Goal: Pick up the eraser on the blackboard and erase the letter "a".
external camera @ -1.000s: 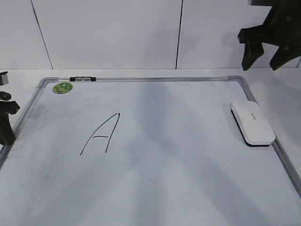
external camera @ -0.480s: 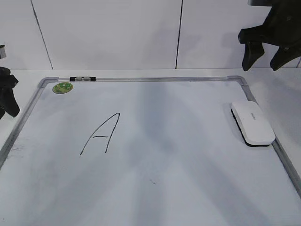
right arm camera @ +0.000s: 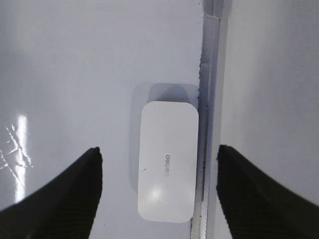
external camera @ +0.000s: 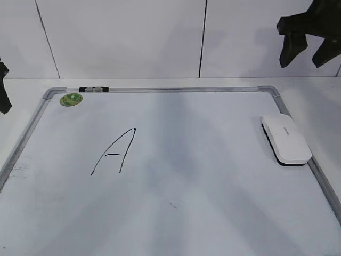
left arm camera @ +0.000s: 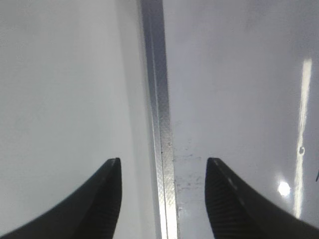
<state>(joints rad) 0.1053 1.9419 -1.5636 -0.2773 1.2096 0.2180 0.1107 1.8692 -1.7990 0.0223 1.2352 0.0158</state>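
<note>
The white eraser (external camera: 286, 140) lies flat at the right edge of the blackboard (external camera: 213, 160), against its metal frame. In the right wrist view the eraser (right arm camera: 167, 169) shows below and between the jaws of my right gripper (right arm camera: 159, 149), which is open and empty, well above it. In the exterior view my right gripper (external camera: 308, 56) hangs at the top right. My left gripper (left arm camera: 163, 162) is open and empty above the board's left frame rail (left arm camera: 159, 99); only a sliver of it (external camera: 3, 90) shows in the exterior view. A large capital "A" (external camera: 114, 152) is drawn left of centre. No small lowercase "a" can be made out.
A round green sticker (external camera: 71, 98) and a small black clip (external camera: 93, 89) sit at the board's far left corner. A tiny dark speck (external camera: 171, 205) marks the board near the middle front. A white tiled wall (external camera: 133, 37) stands behind the table.
Both grippers have risen. The left one moved up and left, almost out of the exterior view. The right one moved up and slightly right. Eraser and board have not moved.
</note>
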